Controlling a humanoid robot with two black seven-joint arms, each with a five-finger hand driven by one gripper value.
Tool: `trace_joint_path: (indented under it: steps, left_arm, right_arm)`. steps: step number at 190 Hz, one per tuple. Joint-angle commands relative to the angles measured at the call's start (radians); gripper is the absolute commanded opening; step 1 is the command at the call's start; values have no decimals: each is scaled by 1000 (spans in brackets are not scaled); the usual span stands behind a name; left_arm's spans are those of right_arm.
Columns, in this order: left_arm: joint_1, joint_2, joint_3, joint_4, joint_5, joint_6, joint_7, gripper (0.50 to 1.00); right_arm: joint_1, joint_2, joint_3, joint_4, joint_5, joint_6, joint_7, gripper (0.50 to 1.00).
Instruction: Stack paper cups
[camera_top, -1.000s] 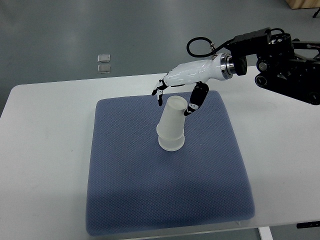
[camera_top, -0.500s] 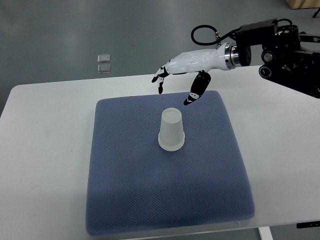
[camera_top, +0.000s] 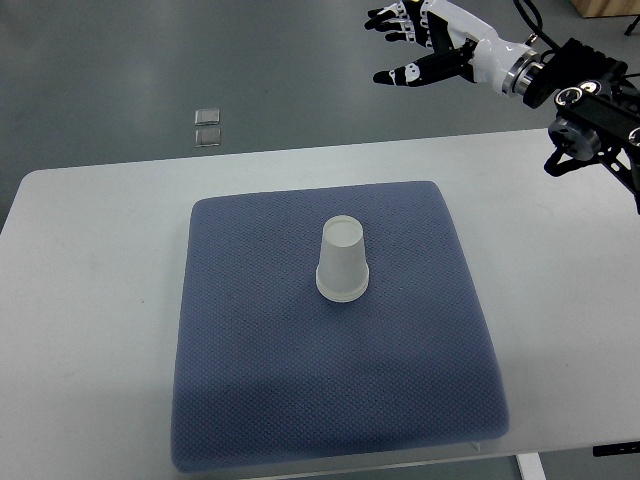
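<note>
Sitting mouth-down near the middle of the blue mat (camera_top: 300, 400), the paper cups (camera_top: 343, 271), nested as one stack, with bare mat lying open on every side. Resting on the white table (camera_top: 90, 300), the mat, wide margins left and right. Hovering high beyond the table's far edge, the right hand (camera_top: 425, 45), fingers (camera_top: 395, 76) spread, gripping nothing. Lying on the floor, two small clear objects (camera_top: 208, 127), hard to identify.
</note>
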Motion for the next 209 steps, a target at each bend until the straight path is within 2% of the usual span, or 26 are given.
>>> trace_joint_path:
  steps: [1, 36, 51, 77, 106, 158, 209]
  left_arm:
    - [0, 0, 0, 0, 0, 0, 0, 1000]
    - [0, 0, 0, 0, 0, 0, 0, 1000]
    - [0, 0, 0, 0, 0, 0, 0, 1000]
    - [0, 0, 0, 0, 0, 0, 0, 1000]
    - [0, 0, 0, 0, 0, 0, 0, 1000]
    - [0, 0, 0, 0, 0, 0, 0, 1000]
    - [0, 0, 0, 0, 0, 0, 0, 1000]
  right_arm:
    - [-44, 15, -1, -27, 163, -47, -1, 905]
    - [-99, 34, -3, -33, 377, -228, -24, 903]
    - [-110, 57, -1, -33, 424, -260, -43, 903]
    - [-122, 81, 0, -22, 570, -248, -46, 905]
    - [-134, 104, 37, -21, 665, -189, -44, 905]
    - [-191, 173, 200, -25, 662, -189, -38, 915]
    - [-206, 196, 203, -33, 633, -191, -29, 915]
